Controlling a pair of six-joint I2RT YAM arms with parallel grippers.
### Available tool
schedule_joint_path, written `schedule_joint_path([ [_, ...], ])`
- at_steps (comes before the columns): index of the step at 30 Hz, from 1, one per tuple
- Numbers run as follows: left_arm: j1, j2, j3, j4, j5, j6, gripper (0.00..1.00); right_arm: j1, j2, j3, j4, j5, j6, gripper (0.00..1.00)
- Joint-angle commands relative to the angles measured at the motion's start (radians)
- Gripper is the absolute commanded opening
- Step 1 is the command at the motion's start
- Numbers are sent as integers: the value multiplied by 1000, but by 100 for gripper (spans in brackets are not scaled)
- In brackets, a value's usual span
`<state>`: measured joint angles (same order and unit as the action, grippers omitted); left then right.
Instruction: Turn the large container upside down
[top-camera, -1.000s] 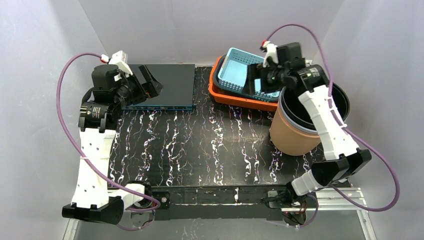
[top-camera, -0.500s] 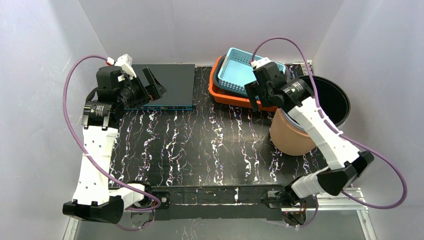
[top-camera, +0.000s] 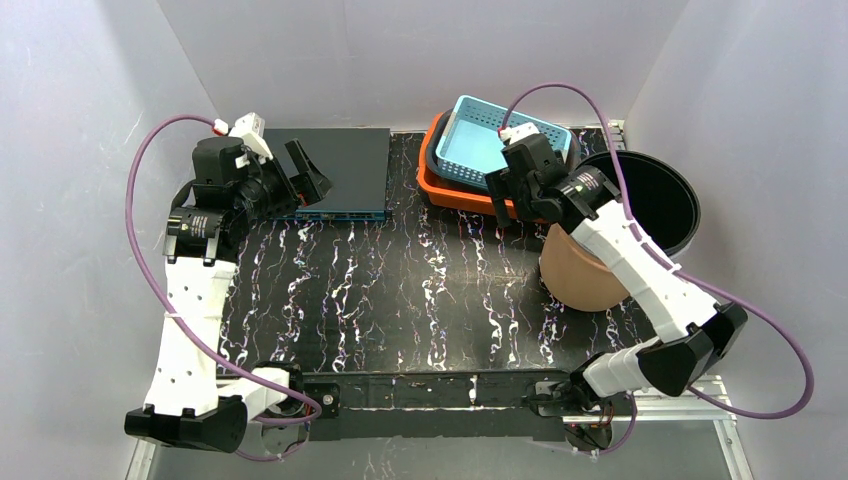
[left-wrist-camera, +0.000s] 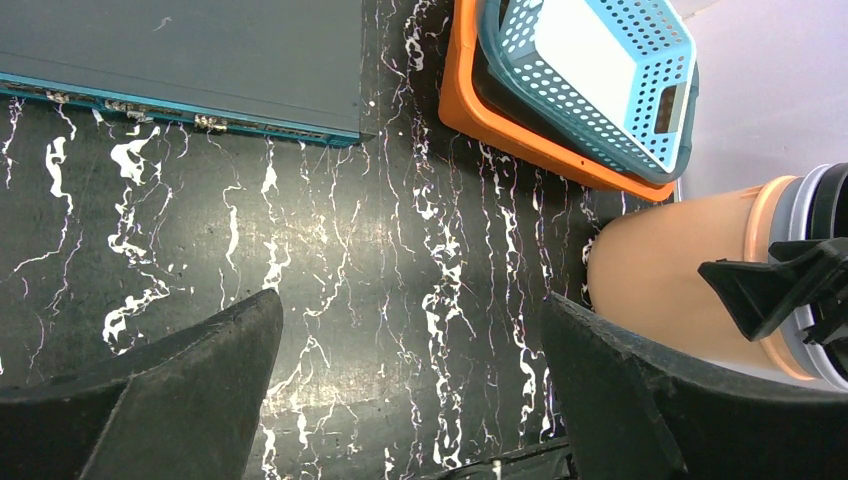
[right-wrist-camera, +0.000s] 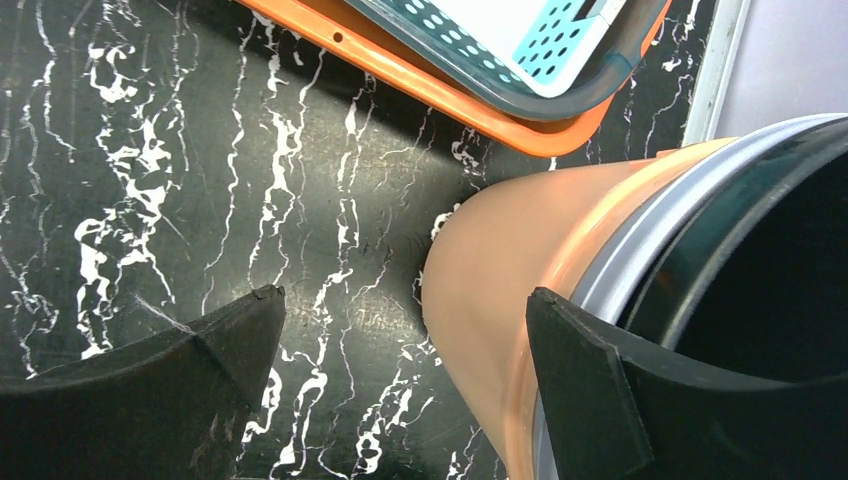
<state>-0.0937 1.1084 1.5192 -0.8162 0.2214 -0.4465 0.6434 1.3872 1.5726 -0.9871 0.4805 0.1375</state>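
The large container (top-camera: 590, 275) is a tan bucket with a grey rim and black inside. It stands upright at the right of the table, mouth up. It also shows in the right wrist view (right-wrist-camera: 520, 270) and the left wrist view (left-wrist-camera: 670, 275). My right gripper (top-camera: 518, 200) is open and empty, just left of the bucket's rim; in its wrist view (right-wrist-camera: 400, 340) the bucket wall lies between the jaws, nearer the right finger. My left gripper (top-camera: 308, 170) is open and empty, high over the table's far left (left-wrist-camera: 410, 370).
A blue perforated basket (top-camera: 490, 140) sits nested in an orange tray (top-camera: 450, 190) at the back, just left of the bucket. A flat dark box with a teal edge (top-camera: 335, 175) lies at the back left. White walls close in on three sides.
My right gripper has moved down a little, still near the bucket's left side. The left gripper has barely shifted. The bucket has not moved.
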Motion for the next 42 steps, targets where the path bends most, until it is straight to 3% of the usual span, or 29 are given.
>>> schedule_joint_path([
  [1,3,-27,-7,-10,6,17,98,-2,12,23,-46,110,13,99],
  [11,3,-42,-13,-26,-21,27,98,-3,-11,39,-35,101,-5,99],
  [18,3,-42,-10,-26,-23,24,98,-3,-24,71,109,-234,13,99],
  [22,3,-38,-11,-26,-22,20,98,5,3,93,172,-319,25,99],
  [30,3,-48,-32,-27,-18,15,98,78,213,253,114,-230,-49,99],
  [42,3,-78,-48,-45,-24,30,98,76,587,551,232,-103,-181,99],
])
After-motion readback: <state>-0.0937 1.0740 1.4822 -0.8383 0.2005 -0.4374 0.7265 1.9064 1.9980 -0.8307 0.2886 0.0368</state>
